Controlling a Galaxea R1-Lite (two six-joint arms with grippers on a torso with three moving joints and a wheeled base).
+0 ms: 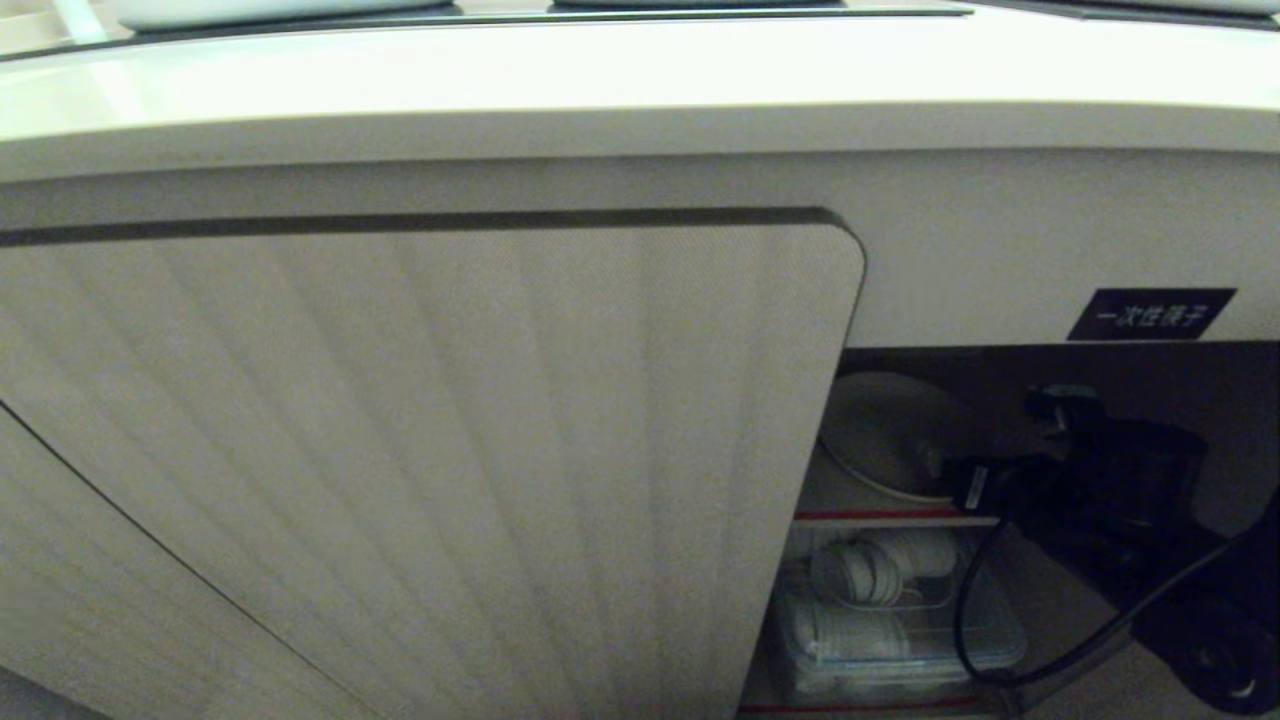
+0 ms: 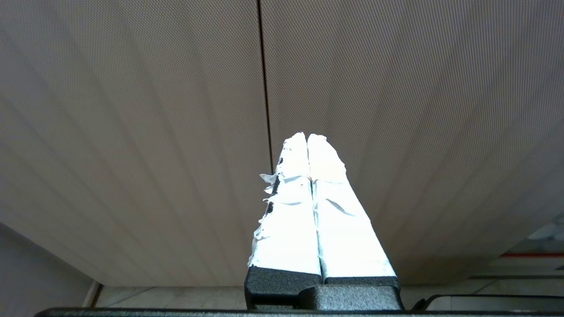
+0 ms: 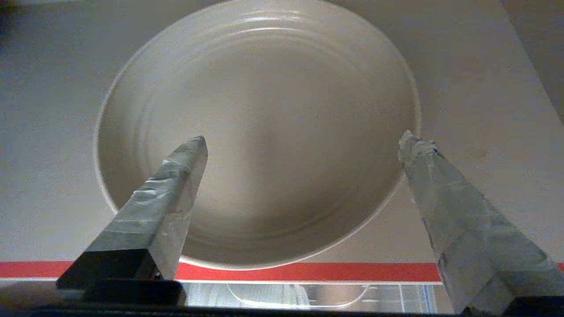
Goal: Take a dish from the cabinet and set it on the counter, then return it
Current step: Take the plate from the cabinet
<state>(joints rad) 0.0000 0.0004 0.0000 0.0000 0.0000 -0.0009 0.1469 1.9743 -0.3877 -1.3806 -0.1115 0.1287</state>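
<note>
The cream-white dish lies flat on the cabinet's red-edged shelf, its near rim reaching that edge. In the head view the dish shows inside the opening, beside the ribbed cabinet door. My right gripper is open just in front of the dish. One finger hangs over the bowl of the dish, the other outside its rim, neither gripping. From the head view the right gripper sits at the shelf opening. My left gripper is shut and empty before the ribbed door. The counter runs above.
On the lower shelf stand clear plastic boxes with white items. A black cable loops down from my right arm in front of them. A black label sits above the opening. A black inset panel lies on the counter.
</note>
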